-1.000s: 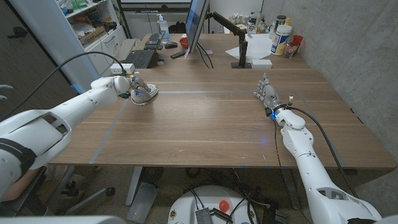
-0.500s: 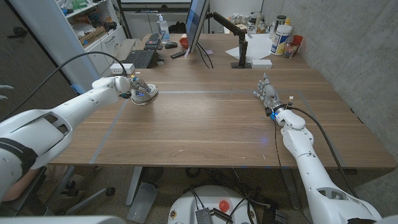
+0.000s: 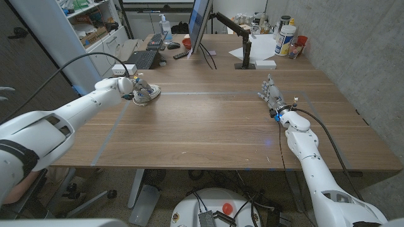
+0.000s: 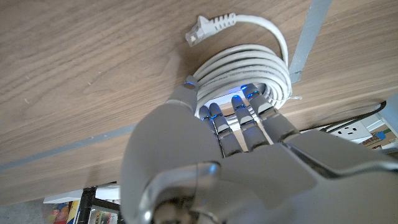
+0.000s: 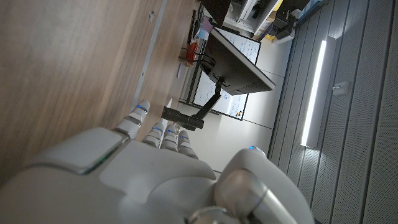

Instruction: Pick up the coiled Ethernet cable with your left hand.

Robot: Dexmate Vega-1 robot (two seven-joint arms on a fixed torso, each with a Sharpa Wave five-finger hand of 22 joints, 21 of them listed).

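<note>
On the wooden table's (image 3: 208, 120) left side, my left hand (image 3: 134, 86) grips the coiled white Ethernet cable (image 3: 148, 95); my right hand (image 3: 271, 96) stands apart, holding nothing. Left wrist view: my fingers (image 4: 239, 121) reach into the coil (image 4: 249, 71). Right wrist view: my right hand's (image 5: 149, 174) fingers extend over bare wood.

Counter (image 3: 214, 126): wooden, pale tape lines across it.
Left part: coiled Ethernet cable (image 3: 147, 95).
Far edge: monitor (image 3: 199, 25), keyboard (image 3: 142, 59), white container (image 3: 285, 40).

Head looks down; wrists close along table (image 3: 214, 120)
</note>
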